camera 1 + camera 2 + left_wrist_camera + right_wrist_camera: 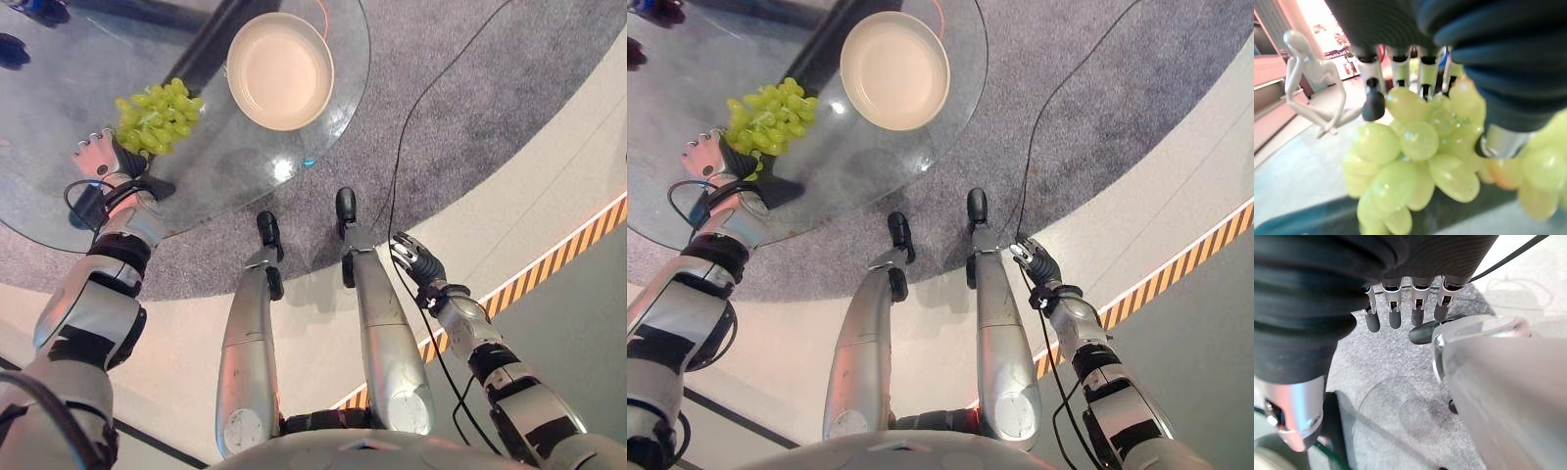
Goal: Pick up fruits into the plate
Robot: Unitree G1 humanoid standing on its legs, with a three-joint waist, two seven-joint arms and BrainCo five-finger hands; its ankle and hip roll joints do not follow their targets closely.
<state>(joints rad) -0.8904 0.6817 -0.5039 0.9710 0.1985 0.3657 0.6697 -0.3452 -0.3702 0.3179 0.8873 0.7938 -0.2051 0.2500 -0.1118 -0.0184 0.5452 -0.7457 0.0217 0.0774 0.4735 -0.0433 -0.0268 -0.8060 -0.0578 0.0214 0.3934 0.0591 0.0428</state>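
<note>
A bunch of green grapes [157, 116] is held above the round glass table [59, 88], left of an empty cream plate [280, 69]. My left hand [98, 155] sits at the bunch's near left edge. In the left wrist view its fingers [1373, 98] reach over the grapes [1415, 147] with the thumb [1501, 142] on the other side; fingers are closed on the fruit, gripping it. My right hand [419, 262] hangs low beside the table with its fingers [1393, 316] loosely straight and holding nothing.
A dark table base [211, 49] shows through the glass between grapes and plate. A white figurine [1312, 78] stands beyond the grapes. Grey carpet [470, 117] lies under the table, and a yellow-black striped line [568, 250] crosses the floor at the right.
</note>
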